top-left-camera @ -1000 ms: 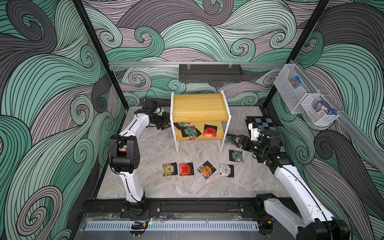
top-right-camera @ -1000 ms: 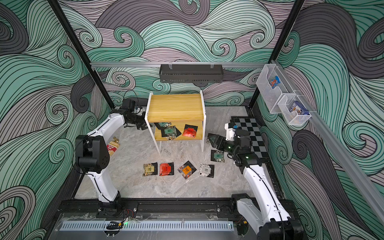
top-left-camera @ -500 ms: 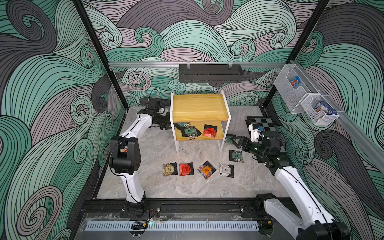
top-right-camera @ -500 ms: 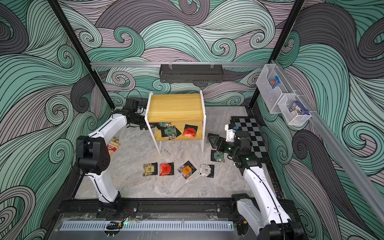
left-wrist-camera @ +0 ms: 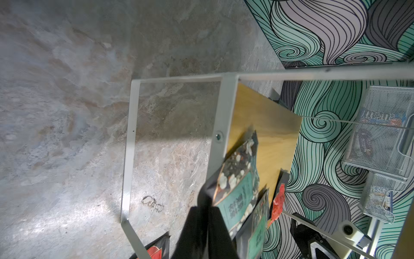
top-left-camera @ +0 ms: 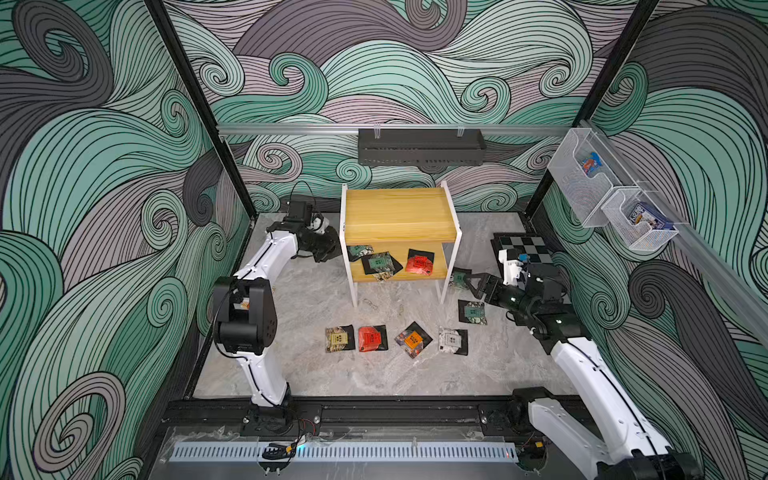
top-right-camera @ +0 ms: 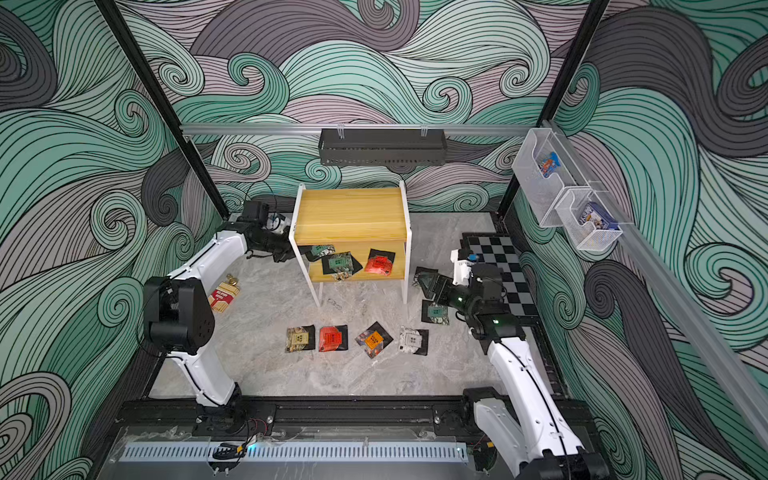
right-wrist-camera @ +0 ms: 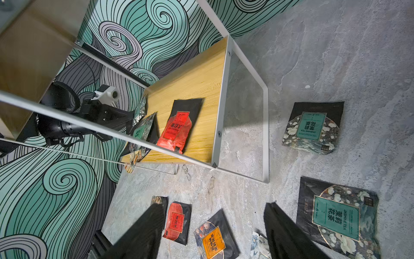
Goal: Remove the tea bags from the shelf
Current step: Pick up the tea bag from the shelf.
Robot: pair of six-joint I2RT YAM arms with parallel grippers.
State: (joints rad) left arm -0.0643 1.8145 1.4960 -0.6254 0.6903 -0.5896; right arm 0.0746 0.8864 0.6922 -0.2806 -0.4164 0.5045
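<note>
At the left edge of the lower board of the small two-tier shelf (top-left-camera: 399, 212) (yellow wood-grain boards, thin white metal legs): left pincer (left-wrist-camera: 205, 201), jaws pressed together on the black corner of a flat, square teal-labelled floral tea bag (left-wrist-camera: 237, 201). Wider apart a second ago, drawn shut since, and drawn back slightly, pulling the bag leftward from where it lay in the earlier top views. Gripped bag still within the lower tier, at that left edge.

Also on the lower board, placed as before: a second teal-labelled tea bag (top-left-camera: 380, 264) at the middle, one corner over the front edge, and a red-labelled tea bag (top-left-camera: 419, 262) toward the right edge.

Just outside the shelf's right legs, above the grey marbled worktop (top-left-camera: 311, 299): right pincer (top-left-camera: 467, 283), jaws spread wide with nothing between them, hardly shifted over the last second. Close by on the worktop, a teal-labelled sachet (right-wrist-camera: 312, 127) near the shelf's right legs and a further teal-labelled sachet (right-wrist-camera: 338, 217) nearer the worktop's front edge.

Toward the worktop's front edge, in a row running left to right and unchanged from the earlier frames: yellow-labelled sachet (top-left-camera: 338, 338), red-labelled sachet (top-left-camera: 371, 337), orange-labelled sachet (top-left-camera: 412, 338), white-labelled sachet (top-left-camera: 452, 340).
</note>
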